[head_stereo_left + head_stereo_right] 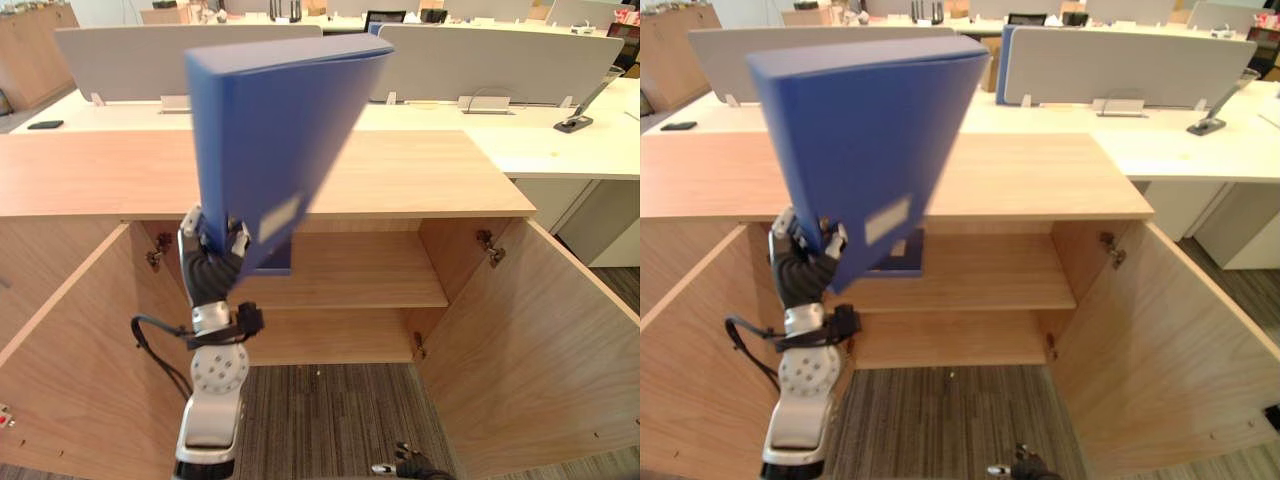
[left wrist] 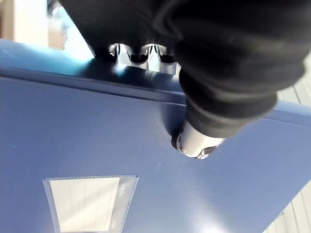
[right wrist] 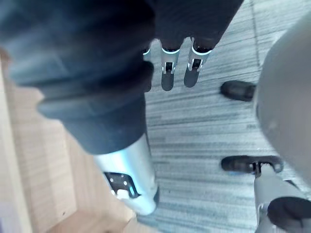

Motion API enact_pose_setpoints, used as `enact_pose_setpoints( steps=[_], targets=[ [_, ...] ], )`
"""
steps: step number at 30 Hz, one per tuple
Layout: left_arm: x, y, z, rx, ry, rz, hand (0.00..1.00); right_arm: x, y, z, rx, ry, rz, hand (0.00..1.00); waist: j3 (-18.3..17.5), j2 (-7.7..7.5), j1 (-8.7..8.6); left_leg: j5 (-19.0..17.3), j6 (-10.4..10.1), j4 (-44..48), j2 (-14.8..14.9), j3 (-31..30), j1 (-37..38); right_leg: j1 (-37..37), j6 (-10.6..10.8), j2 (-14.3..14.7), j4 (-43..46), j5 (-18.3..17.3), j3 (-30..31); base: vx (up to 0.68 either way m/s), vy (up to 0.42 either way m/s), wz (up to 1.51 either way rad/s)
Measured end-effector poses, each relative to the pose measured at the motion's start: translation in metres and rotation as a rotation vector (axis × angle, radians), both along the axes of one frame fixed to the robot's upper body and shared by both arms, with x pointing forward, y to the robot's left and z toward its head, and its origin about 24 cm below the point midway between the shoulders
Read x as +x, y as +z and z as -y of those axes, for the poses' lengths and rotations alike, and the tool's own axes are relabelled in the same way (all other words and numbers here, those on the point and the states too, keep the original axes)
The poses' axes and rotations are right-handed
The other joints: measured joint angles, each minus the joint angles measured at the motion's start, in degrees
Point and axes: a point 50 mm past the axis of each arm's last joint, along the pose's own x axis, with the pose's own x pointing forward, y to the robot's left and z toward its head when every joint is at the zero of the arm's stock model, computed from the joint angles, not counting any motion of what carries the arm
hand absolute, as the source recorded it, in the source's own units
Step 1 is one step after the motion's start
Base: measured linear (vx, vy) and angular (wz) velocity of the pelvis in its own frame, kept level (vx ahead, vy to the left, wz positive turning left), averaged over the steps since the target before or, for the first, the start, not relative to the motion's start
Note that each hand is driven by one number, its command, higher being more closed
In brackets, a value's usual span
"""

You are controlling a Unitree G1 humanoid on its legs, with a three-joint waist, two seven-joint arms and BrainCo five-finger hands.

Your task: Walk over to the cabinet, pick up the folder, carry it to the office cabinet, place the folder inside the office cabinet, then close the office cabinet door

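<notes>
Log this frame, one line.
left hand: shut on blue folder, raised before office cabinet | doors: open | right hand: open, over carpet

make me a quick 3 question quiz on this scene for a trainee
1. True or false: the left hand is curled round the blue folder.
2. Multiple choice: the cabinet has A) both doors open, B) both doors shut, C) one door open.
3. Fill in: the right hand, fingers straight and holding nothing, hangs over the ______.
Key: 1 true; 2 A; 3 carpet.
</notes>
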Motion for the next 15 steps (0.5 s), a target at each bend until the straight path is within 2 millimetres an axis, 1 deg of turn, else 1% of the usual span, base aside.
enact_pose_setpoints(
  steps=[1, 2, 3, 4, 5, 6, 8, 9, 11, 12, 14, 15],
  targets=[
    [-0.007, -0.003, -0.005, -0.083, -0.051, -0.004, 1.0, 0.013, 0.006, -0.013, 0.038, 0.015, 0.06, 0.0, -0.04, 0.02, -0.23, 0.14, -0.13, -0.28, 0.33, -0.01, -0.04, -0.29, 0.3, 0.35, 0.16, -0.26, 0.0, -0.08, -0.08, -0.04],
    [-0.014, -0.004, -0.01, -0.137, -0.079, 0.007, 1.0, 0.029, 0.018, -0.023, 0.072, 0.029, 0.15, 0.0, -0.1, -0.01, -0.24, 0.61, -0.35, -0.74, 0.61, -0.01, -0.17, -0.86, 0.18, 0.72, 0.06, -0.32, 0.01, -0.06, -0.066, -0.02],
    [-0.016, -0.004, -0.014, -0.173, -0.093, 0.013, 1.0, 0.038, 0.024, -0.027, 0.093, 0.025, 0.2, 0.0, -0.34, 0.01, -0.24, 0.91, -0.51, -1.1, 0.75, -0.06, -0.2, -1.36, 0.07, 0.87, 0.01, -0.37, 0.01, -0.05, -0.079, 0.03],
    [-0.021, -0.005, -0.024, -0.252, -0.105, 0.032, 1.0, 0.061, 0.046, -0.033, 0.142, 0.015, 0.338, 0.0, -1.05, 0.0, -0.27, 1.59, -0.98, -1.7, 0.95, -0.34, -0.89, -2.22, 0.03, 1.18, -0.12, -0.34, -0.03, -0.01, -0.072, 0.06],
    [-0.023, -0.004, -0.03, -0.283, -0.096, 0.047, 1.0, 0.074, 0.06, -0.033, 0.167, 0.0, 0.42, 0.0, -1.03, -0.01, -0.24, 2.1, -1.35, -1.79, 1.06, -0.53, -0.95, -2.33, 0.25, 1.35, -0.12, -0.13, -0.12, 0.0, -0.083, 0.07],
    [-0.025, -0.005, -0.035, -0.301, -0.083, 0.054, 1.0, 0.083, 0.071, -0.034, 0.195, -0.017, 0.479, 0.0, -1.03, -0.02, -0.24, 2.25, -1.24, -1.81, 1.13, -0.66, -0.97, -2.32, 0.0, 1.43, -0.12, 0.05, -0.2, 0.03, -0.054, 0.04],
    [-0.03, -0.008, -0.05, -0.34, -0.035, 0.06, 1.0, 0.109, 0.112, -0.032, 0.296, -0.07, 0.691, 0.0, -1.13, -0.18, -0.19, 2.29, -1.16, -1.74, 1.28, -0.78, -0.99, -2.27, -0.13, 1.64, -0.14, 0.12, -0.24, 0.04, -0.034, 0.02],
    [-0.031, -0.008, -0.053, -0.347, -0.026, 0.062, 1.0, 0.114, 0.122, -0.032, 0.319, -0.079, 0.74, 0.0, -1.09, -0.22, -0.17, 2.28, -1.17, -1.74, 1.27, -0.81, -1.06, -2.2, -0.13, 1.65, -0.14, 0.12, -0.24, 0.06, -0.017, 0.01],
    [-0.033, -0.009, -0.058, -0.358, -0.008, 0.065, 1.0, 0.13, 0.164, -0.031, 0.447, -0.119, 0.923, 0.0, -0.91, -0.42, -0.2, 2.23, -1.09, -1.75, 1.14, -1.01, -1.21, -2.29, -0.13, 1.78, -0.14, 0.12, -0.25, 0.04, -0.01, 0.02],
    [-0.033, -0.009, -0.059, -0.36, -0.008, 0.066, 1.0, 0.134, 0.174, -0.032, 0.488, -0.126, 0.968, 0.0, -0.9, -0.43, -0.2, 2.19, -1.03, -1.75, 1.08, -1.06, -1.2, -2.27, -0.13, 1.75, -0.14, 0.12, -0.24, 0.0, 0.0, 0.0],
    [-0.033, -0.009, -0.059, -0.35, -0.019, 0.069, 1.0, 0.146, 0.216, -0.036, 0.611, -0.106, 1.144, 0.0, -0.83, -0.49, -0.51, 2.11, -0.87, -1.75, 0.72, -1.13, -1.1, -2.14, -0.13, 1.42, -0.14, 0.12, -0.24, 0.0, 0.0, 0.0],
    [-0.033, -0.009, -0.059, -0.348, -0.023, 0.069, 1.0, 0.149, 0.225, -0.037, 0.631, -0.098, 1.179, 0.0, -0.79, -0.53, -0.57, 2.09, -0.82, -1.75, 0.62, -1.14, -1.02, -2.05, -0.12, 1.33, -0.14, 0.12, -0.24, 0.0, 0.0, 0.0]
  ],
)
